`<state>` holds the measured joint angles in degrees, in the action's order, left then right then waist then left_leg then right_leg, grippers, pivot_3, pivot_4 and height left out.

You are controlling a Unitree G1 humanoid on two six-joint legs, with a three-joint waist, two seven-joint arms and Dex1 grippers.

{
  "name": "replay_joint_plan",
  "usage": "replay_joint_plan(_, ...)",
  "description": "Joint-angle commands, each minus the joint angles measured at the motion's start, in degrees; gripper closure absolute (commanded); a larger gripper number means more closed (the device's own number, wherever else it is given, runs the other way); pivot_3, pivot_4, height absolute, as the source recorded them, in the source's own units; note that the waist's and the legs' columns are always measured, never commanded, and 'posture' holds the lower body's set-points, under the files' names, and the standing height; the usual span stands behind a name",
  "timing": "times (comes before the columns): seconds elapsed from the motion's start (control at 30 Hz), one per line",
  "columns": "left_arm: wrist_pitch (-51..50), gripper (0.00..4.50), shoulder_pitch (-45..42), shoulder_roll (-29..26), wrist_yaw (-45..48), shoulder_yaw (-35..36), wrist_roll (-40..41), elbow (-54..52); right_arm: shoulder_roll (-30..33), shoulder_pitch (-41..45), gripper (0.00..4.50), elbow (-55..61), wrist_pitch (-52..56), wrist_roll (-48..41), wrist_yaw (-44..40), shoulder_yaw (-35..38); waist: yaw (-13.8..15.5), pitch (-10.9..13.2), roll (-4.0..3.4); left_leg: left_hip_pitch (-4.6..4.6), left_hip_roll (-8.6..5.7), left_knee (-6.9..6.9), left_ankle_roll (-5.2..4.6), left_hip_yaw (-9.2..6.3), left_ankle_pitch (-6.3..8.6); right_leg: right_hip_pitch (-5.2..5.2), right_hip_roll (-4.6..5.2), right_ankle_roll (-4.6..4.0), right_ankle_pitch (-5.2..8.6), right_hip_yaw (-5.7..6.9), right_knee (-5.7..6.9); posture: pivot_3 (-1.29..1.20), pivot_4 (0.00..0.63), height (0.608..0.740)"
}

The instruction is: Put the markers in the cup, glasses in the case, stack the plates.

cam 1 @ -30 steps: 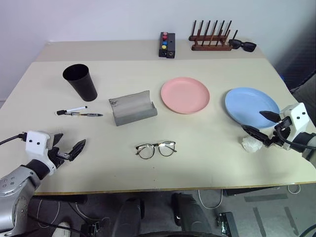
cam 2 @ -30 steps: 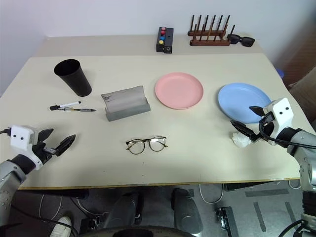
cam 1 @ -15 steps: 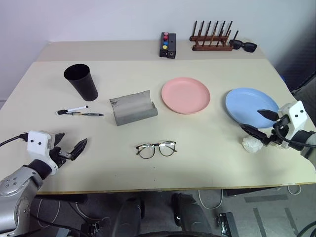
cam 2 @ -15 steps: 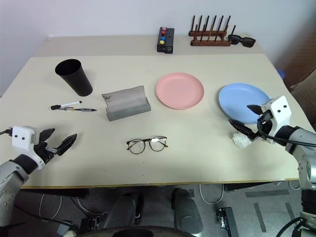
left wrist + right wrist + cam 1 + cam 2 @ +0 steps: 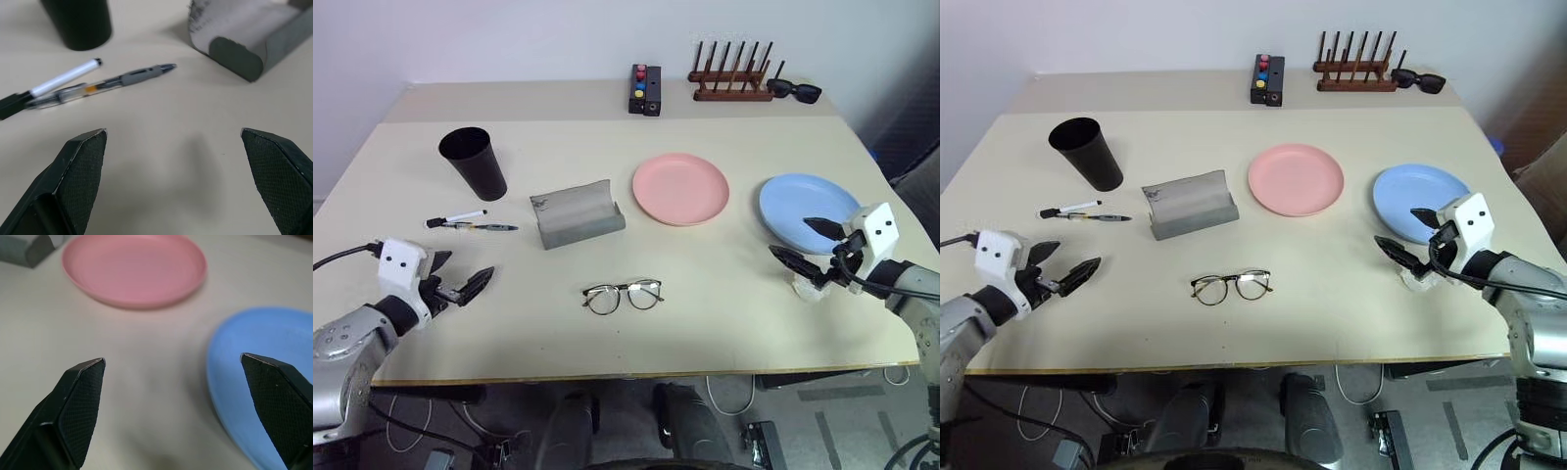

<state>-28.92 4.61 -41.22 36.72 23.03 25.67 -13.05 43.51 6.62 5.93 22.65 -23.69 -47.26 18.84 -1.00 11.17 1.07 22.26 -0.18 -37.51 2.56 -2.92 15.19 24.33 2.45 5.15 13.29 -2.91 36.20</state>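
Observation:
The black cup (image 5: 470, 162) stands upright at the far left. In front of it lie the markers, a white one (image 5: 457, 218) and a dark pen (image 5: 489, 227). The grey case (image 5: 576, 215) lies open beside them, and the glasses (image 5: 623, 295) rest near the table's front middle. The pink plate (image 5: 680, 188) and the blue plate (image 5: 803, 208) sit apart on the right. My left gripper (image 5: 462, 269) hovers open, short of the markers (image 5: 63, 81). My right gripper (image 5: 790, 237) is open at the blue plate's near left rim (image 5: 264, 347), holding nothing.
A crumpled white scrap (image 5: 808, 287) lies just below my right gripper. At the back stand a black button box (image 5: 644, 88), a wooden peg rack (image 5: 732, 83) and black sunglasses (image 5: 795, 91). The table's front edge (image 5: 636, 377) runs close to both arms.
My left gripper has edged forward toward the markers. My right gripper has shifted left along the blue plate's near rim. Both stay open.

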Motion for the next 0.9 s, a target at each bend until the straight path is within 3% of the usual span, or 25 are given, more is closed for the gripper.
replay_joint_plan(0.03, -1.1, 0.03, -4.9, -5.3, 3.4, -2.5, -1.8, 3.2, -1.3, 0.1, 0.0, 4.9, 0.0, -1.7, 1.1, 0.1, 0.2, 0.0, 0.01, 0.0, 0.0, 0.01, 0.0, 0.0, 0.0, 0.0, 0.01, 0.0, 0.0, 0.0, 0.0, 0.0, 0.15, 0.735)
replay_joint_plan(0.2, 5.5, 0.03, -21.3, -12.9, 14.2, -14.3, -9.3, 20.7, -5.4, -3.0, 0.0, 9.6, 0.8, -2.0, 3.5, -2.3, 0.2, 0.0, 0.02, 0.1, -0.01, -0.12, 0.01, -0.12, -0.01, -0.05, -0.04, -0.01, 0.01, 0.12, 0.01, 0.0, 0.15, 0.735)
replay_joint_plan(0.53, 25.1, 0.03, -51.2, -9.3, 30.8, -34.5, -26.9, 58.5, -7.8, -2.0, 0.0, 17.0, 3.5, -3.5, 7.5, -5.3, 0.1, 0.0, 0.02, 0.11, -0.04, -0.11, -0.01, 0.04, 0.0, 0.03, 0.0, 0.25, -0.12, 0.06, 0.06, 0.0, 0.15, 0.735)
replay_joint_plan(0.7, 31.1, 0.03, -59.1, -6.1, 36.2, -38.7, -32.4, 71.7, -8.1, 1.1, 0.0, 26.0, 10.4, -9.7, 8.6, -8.5, -0.1, 0.0, 0.03, 0.15, -0.04, -0.15, -0.01, 0.0, 0.0, 0.03, -0.01, 0.27, -0.12, 0.06, 0.06, 0.0, 0.15, 0.735)
replay_joint_plan(0.9, 35.5, 0.03, -62.8, -4.2, 36.4, -40.3, -37.3, 79.7, -10.7, 6.3, 0.0, 31.2, 13.5, -11.9, 10.4, -15.7, 0.0, 0.0, 0.06, 0.15, -0.04, -0.19, -0.02, -0.03, 0.01, 0.03, 0.0, 0.31, -0.11, 0.06, 0.1, 0.0, 0.15, 0.735)
